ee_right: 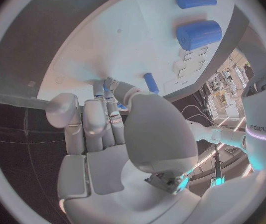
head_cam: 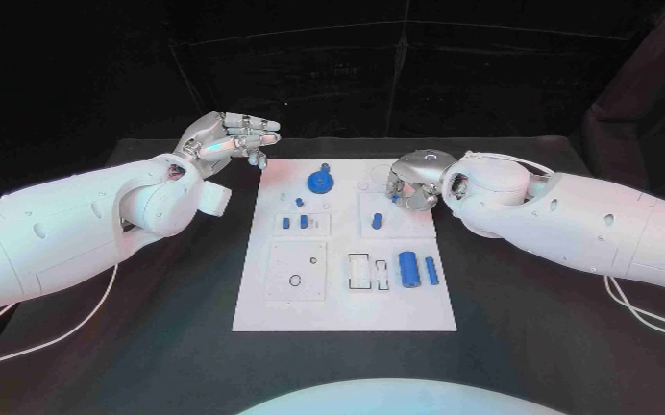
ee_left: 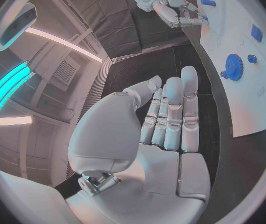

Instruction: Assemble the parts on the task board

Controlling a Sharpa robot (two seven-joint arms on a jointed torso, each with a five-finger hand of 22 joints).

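Over the task board's point(head_cam: 278, 309) upper right the right robot hand point(head_cam: 411, 181) curls down, seemingly pinching a small blue part point(ee_right: 120, 106), while the left robot hand point(head_cam: 229, 138) hovers spread, empty, off its upper-left corner.

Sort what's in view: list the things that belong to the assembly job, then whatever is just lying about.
Job:
task board
blue gear
large blue cylinder
thin blue pin
right robot hand, fingers over the board
left robot hand, off the board

Lying about:
black table
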